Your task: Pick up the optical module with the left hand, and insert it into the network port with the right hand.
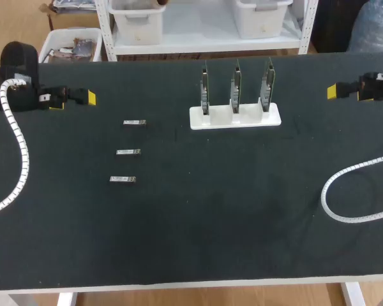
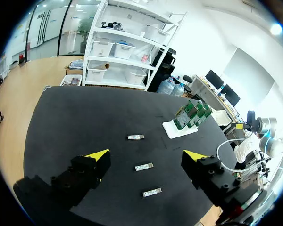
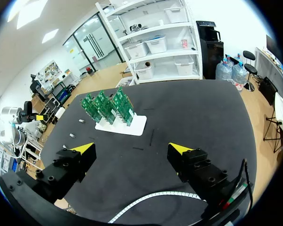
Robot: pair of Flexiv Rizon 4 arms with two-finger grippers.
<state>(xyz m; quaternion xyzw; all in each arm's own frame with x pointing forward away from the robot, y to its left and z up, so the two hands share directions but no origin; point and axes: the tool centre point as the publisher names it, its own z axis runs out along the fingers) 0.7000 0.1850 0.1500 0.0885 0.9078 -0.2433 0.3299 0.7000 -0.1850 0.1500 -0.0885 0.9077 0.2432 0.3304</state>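
Head camera looks down on the worktop [image 1: 191,242]; both wrist cameras face inward, sharing the white stand [image 2: 172,128].

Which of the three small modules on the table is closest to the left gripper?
The rearmost module, level with the white stand; the other two lie nearer the table's front edge, farther from the left gripper.

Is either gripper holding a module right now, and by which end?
Nothing is held. The left gripper and right gripper are both open and empty; all three modules lie on the table.
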